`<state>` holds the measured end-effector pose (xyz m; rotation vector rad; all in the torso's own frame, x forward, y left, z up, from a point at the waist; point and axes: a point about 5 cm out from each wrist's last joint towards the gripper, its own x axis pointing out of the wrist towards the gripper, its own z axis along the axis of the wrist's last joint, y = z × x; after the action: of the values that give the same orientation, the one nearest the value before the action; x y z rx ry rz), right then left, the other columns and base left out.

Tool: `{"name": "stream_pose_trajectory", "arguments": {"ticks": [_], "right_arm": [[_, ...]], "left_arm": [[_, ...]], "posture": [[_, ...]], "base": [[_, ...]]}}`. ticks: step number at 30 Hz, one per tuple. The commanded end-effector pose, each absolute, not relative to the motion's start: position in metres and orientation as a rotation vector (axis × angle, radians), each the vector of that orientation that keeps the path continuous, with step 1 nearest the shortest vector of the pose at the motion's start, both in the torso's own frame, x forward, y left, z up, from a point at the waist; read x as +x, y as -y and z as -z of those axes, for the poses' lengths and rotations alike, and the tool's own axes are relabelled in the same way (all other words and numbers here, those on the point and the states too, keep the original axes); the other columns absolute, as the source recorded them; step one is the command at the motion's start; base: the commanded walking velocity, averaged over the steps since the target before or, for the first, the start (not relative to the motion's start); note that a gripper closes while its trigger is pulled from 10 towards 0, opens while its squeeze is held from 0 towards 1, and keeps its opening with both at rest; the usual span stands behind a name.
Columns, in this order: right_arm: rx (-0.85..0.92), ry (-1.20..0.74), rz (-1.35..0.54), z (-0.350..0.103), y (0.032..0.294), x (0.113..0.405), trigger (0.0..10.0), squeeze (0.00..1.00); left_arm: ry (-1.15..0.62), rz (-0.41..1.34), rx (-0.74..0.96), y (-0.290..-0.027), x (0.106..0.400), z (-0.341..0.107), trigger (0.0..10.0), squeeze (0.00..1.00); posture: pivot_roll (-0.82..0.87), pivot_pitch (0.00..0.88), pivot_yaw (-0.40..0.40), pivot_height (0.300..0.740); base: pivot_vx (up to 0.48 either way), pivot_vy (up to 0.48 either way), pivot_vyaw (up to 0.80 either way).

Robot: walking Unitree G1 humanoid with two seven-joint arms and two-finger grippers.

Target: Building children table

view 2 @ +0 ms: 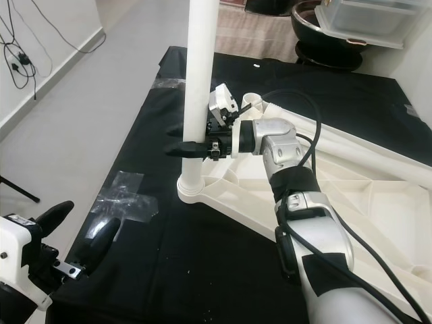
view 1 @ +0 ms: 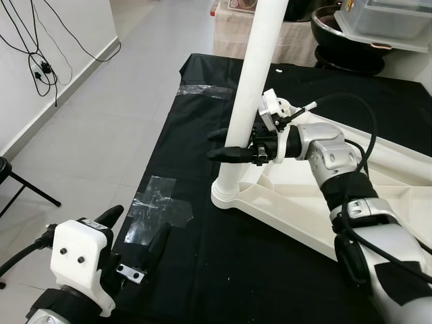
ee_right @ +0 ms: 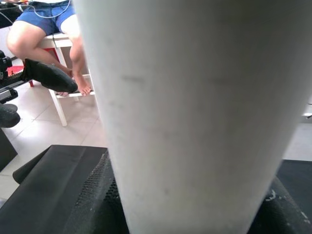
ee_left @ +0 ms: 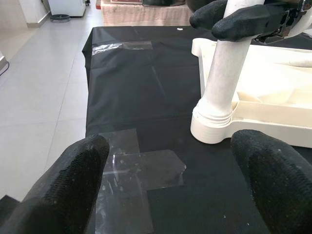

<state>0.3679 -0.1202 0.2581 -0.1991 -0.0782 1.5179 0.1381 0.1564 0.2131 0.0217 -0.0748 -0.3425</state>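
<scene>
On the black mat point(view 1: 202, 270), the right gripper point(view 1: 233, 145) clamps the white leg point(view 1: 253, 88) upright in its tabletop point(view 1: 297, 202) socket, apparently seating it; twisting it home looks next, while the left gripper point(view 1: 135, 236) hovers wide open.

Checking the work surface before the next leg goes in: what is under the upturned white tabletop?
The tabletop lies on a black cloth patched with clear tape. The right gripper holds the upright leg. Whatever lies beneath the cloth is covered.

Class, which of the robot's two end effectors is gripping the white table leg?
The right end effector: its fingers clamp the upright leg. The left end effector hangs open above the black sheet.
</scene>
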Motion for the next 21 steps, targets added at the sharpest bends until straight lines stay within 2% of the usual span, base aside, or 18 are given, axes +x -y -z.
{"name": "stream_pose_trajectory", "arguments": {"ticks": [1,3,4,5,6,7,8,9,10,13,17,18,20,21], "right_arm": [[-0.191,0.038,-1.388,-0.239,0.122,0.366,0.0,0.0],[-0.191,0.038,-1.388,-0.239,0.122,0.366,0.0,0.0],[-0.163,0.014,-1.156,-0.216,0.115,0.363,0.0,0.0],[-0.163,0.014,-1.156,-0.216,0.115,0.363,0.0,0.0],[-0.154,-0.038,-0.705,-0.186,0.11,0.353,0.0,0.0],[-0.154,-0.038,-0.705,-0.186,0.11,0.353,0.0,0.0],[-0.213,-0.066,-0.529,-0.164,0.102,0.322,0.0,0.0],[-0.213,-0.066,-0.529,-0.164,0.102,0.322,0.0,0.0],[-0.218,-0.076,-0.445,-0.155,0.091,0.301,0.0,0.0],[-0.229,-0.066,-0.435,-0.154,0.085,0.294,0.0,0.0],[-0.235,-0.04,-0.491,-0.159,0.081,0.307,0.0,0.0],[-0.236,-0.031,-0.501,-0.163,0.082,0.313,4.4,0.0],[-0.236,-0.031,-0.501,-0.163,0.082,0.313,4.4,0.0],[-0.238,-0.022,-0.525,-0.167,0.084,0.318,10.0,0.0]], "left_arm": [[0.059,0.346,0.034,-0.157,0.137,-0.211,10.0,0.0],[0.059,0.346,0.034,-0.157,0.137,-0.211,10.0,0.0],[0.058,0.344,0.034,-0.158,0.136,-0.211,10.0,0.0],[0.058,0.344,0.034,-0.158,0.136,-0.211,10.0,0.0],[0.052,0.339,0.036,-0.159,0.136,-0.21,10.0,0.0],[0.052,0.339,0.036,-0.159,0.136,-0.21,10.0,0.0],[0.052,0.331,0.033,-0.16,0.137,-0.211,10.0,0.0],[0.052,0.331,0.033,-0.16,0.137,-0.211,10.0,0.0],[0.055,0.327,0.027,-0.161,0.139,-0.212,10.0,0.0],[0.057,0.326,0.024,-0.161,0.14,-0.213,10.0,0.0],[0.062,0.327,0.021,-0.16,0.141,-0.214,10.0,0.0],[0.063,0.328,0.022,-0.16,0.141,-0.214,10.0,0.0],[0.063,0.328,0.022,-0.16,0.141,-0.214,10.0,0.0],[0.063,0.329,0.022,-0.16,0.141,-0.214,10.0,0.0]], "posture": [[0.22,0.183,-0.124,0.74],[0.22,0.183,-0.124,0.74],[0.21,0.181,-0.128,0.74],[0.21,0.181,-0.128,0.74],[0.2,0.173,-0.114,0.74],[0.2,0.173,-0.114,0.74],[0.2,0.174,-0.094,0.74],[0.2,0.174,-0.094,0.74],[0.19,0.156,-0.09,0.74],[0.19,0.15,-0.09,0.74],[0.2,0.152,-0.102,0.74],[0.19,0.152,-0.102,0.74],[0.19,0.152,-0.102,0.74],[0.2,0.153,-0.102,0.74]], "base": [[0.0,0.0,0.0],[0.0,0.0,0.0],[0.0,0.0,0.0],[0.0,0.0,0.0],[0.0,0.0,0.0],[0.0,0.0,0.0],[0.0,0.0,0.0],[0.0,0.0,0.0],[0.0,0.0,0.0],[0.0,0.0,0.0],[0.0,0.0,0.0],[0.0,0.0,0.0],[0.0,0.0,0.0],[0.0,0.0,0.0]]}}
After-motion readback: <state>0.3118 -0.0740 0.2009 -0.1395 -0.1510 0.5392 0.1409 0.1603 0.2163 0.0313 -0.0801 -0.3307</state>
